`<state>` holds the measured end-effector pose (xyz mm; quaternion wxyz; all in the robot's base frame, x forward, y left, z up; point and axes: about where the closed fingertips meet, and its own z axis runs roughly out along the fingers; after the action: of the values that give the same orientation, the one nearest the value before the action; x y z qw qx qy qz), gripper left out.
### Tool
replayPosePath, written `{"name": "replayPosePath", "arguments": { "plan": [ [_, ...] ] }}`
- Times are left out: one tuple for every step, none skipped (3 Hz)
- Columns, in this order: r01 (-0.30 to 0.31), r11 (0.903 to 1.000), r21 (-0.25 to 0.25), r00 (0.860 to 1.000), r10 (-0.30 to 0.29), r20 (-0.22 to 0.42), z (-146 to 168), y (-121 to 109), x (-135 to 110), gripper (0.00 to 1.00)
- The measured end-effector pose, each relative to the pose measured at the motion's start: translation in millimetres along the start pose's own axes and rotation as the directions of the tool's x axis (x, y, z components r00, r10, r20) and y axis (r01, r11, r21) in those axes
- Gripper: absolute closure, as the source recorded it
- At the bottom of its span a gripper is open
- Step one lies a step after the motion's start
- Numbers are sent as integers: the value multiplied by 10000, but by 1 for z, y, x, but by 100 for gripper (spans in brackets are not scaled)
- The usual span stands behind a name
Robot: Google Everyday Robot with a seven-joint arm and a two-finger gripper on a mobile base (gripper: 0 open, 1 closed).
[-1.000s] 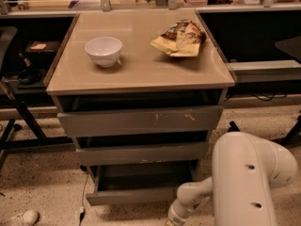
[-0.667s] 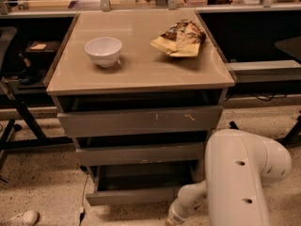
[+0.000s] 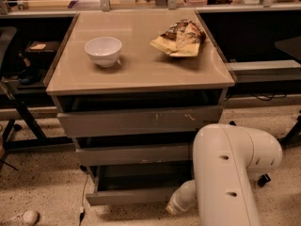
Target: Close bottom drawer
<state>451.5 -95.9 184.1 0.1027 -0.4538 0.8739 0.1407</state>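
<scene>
Desk (image 3: 141, 79): tan top, three grey drawers stacked below, centre of view.
Bowl (image 3: 103, 51): white, upright, on the desk top toward 10 o'clock, well apart from the bag.
Snack bag (image 3: 181, 38): crumpled, yellow and brown, lying flat on the desk top toward 1 o'clock. Its print is too small to read, so no brand can be made out.
Top drawer (image 3: 141, 121): front panel has a dark gap above it and pale scuffs right of centre. No label can be read.
Middle drawer (image 3: 134, 154): just under the top one, with a dark gap above its front.
Bottom drawer (image 3: 131, 196): at 6 o'clock, lowest of the three and pulled out. Its dark inside shows behind the front panel, which sits forward of the drawers above.
Arm (image 3: 230, 173): large white link at 5 o'clock, with a thinner white segment running down-left from it toward the drawer.
Gripper (image 3: 172, 209): at the low end of that thin segment, around 6 o'clock, just beside the right end of the bottom drawer's front panel. Touching or apart: cannot tell. Released or clenched: cannot tell.
Floor (image 3: 42, 192): pale speckled surface.
Cable (image 3: 84, 194): dark, hangs by the drawer's left side, toward 7 o'clock.
Shoe (image 3: 23, 217): white, at 8 o'clock near the frame's bottom edge.
</scene>
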Motion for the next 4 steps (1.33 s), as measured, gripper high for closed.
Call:
{"name": "replayPosePath", "arguments": {
  "plan": [
    [30, 9983, 585, 9996, -47, 280, 1, -26, -16, 100],
    [47, 9965, 837, 9989, -85, 456, 9, -44, -26, 100],
    [158, 9938, 1100, 9984, -217, 528, 11, -60, -36, 100],
    [278, 9902, 1372, 9970, -373, 673, 7, -74, -48, 100]
  ]
}}
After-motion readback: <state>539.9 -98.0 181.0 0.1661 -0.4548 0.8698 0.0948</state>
